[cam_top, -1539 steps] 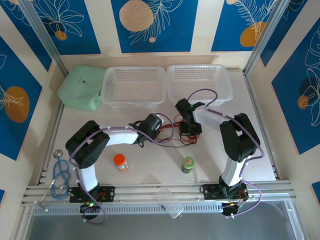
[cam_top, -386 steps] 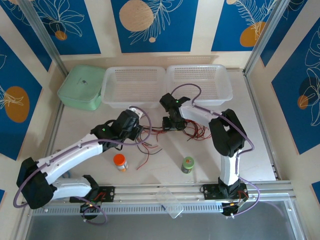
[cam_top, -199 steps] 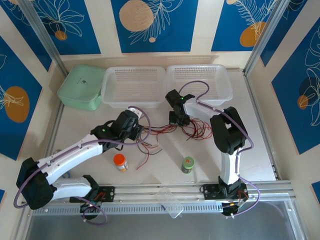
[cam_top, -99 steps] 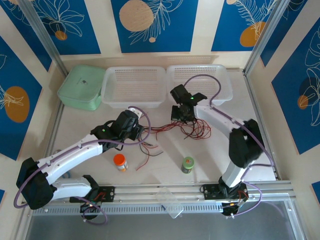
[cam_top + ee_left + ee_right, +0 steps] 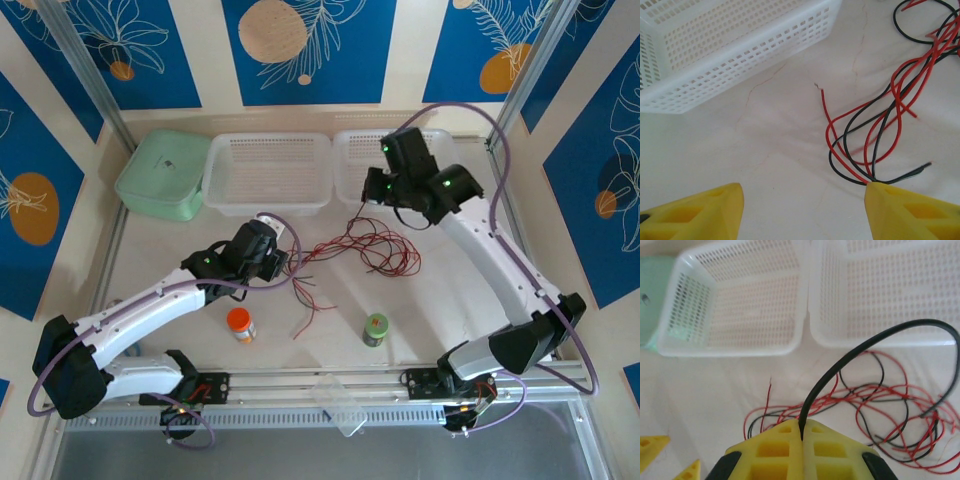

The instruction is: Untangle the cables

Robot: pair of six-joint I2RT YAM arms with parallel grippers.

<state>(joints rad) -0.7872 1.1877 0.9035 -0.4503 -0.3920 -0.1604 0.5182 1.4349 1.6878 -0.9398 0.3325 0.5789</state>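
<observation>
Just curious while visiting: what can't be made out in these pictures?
- Top view: wires too thin to trace singly.
- Top view: green box's contents, under its lid.
- Left wrist view: where wires run on, hidden behind a yellow finger.
- Right wrist view: wire crossings, blurred.

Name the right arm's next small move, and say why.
Probably raise the right gripper higher off the table. It is shut on one black cable, whose far end drops among the red cables lying there, while the left gripper stands open beside other ends.
</observation>
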